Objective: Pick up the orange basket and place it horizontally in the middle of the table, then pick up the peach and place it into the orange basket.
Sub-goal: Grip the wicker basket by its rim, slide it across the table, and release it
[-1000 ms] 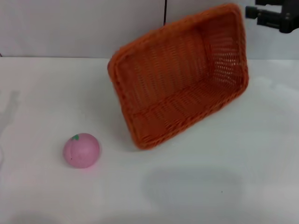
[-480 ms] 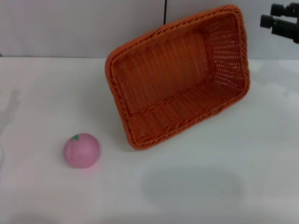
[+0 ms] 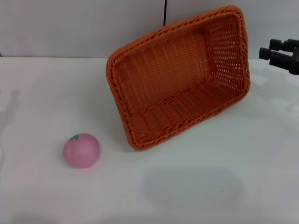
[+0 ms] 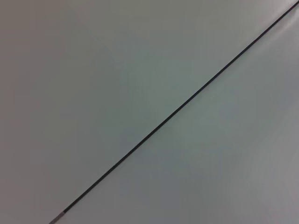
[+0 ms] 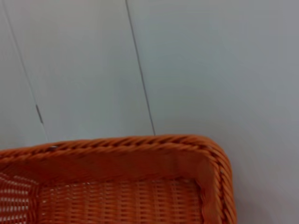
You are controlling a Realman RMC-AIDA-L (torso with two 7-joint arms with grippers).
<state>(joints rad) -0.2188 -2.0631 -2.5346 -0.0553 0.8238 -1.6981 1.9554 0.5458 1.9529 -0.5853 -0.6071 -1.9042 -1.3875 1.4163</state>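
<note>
Orange basket (image 3: 180, 77): on the white bench (image 3: 243, 158), toward the back and right of centre, skewed and tipped so its opening faces forward; not yet laid level in the middle, and empty. Peach (image 3: 81, 150): on the bench to the basket's front left, well apart from it, untouched, with nothing standing between the two. Right hand (image 3: 280, 53): beside the basket's right end, holding nothing, whether spread or pressed together cannot be told; left hand out of sight, its wrist view showing only pale wall.

Head view looking down, right wrist close, both share orange basket (image 3: 180, 77)
</note>
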